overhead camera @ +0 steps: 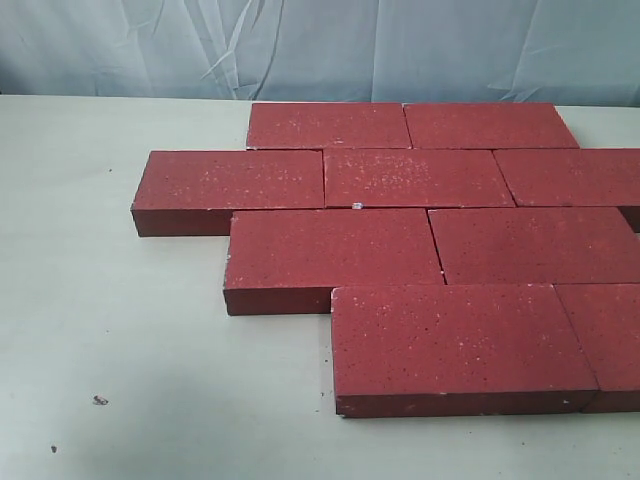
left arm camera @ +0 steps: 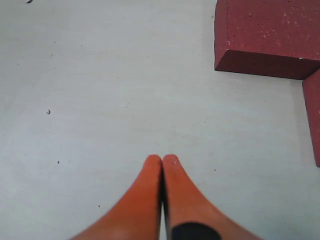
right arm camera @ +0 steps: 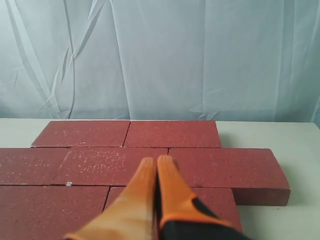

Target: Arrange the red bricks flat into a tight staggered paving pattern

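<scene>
The red bricks (overhead camera: 420, 250) lie flat on the tabletop (overhead camera: 120, 350) in four rows. Their long axes run side to side in the exterior view, and each row is offset from the next. Joints read tight. The nearer rows step rightward, leaving a stepped left edge; the right edge runs out of frame. Bare tabletop lies open to the left and in front. The left tool (left arm camera: 161, 159) has its fingers pressed together, empty, over bare tabletop near a brick corner. The right tool (right arm camera: 156, 161) has its fingers together, empty, above the bricks.
</scene>
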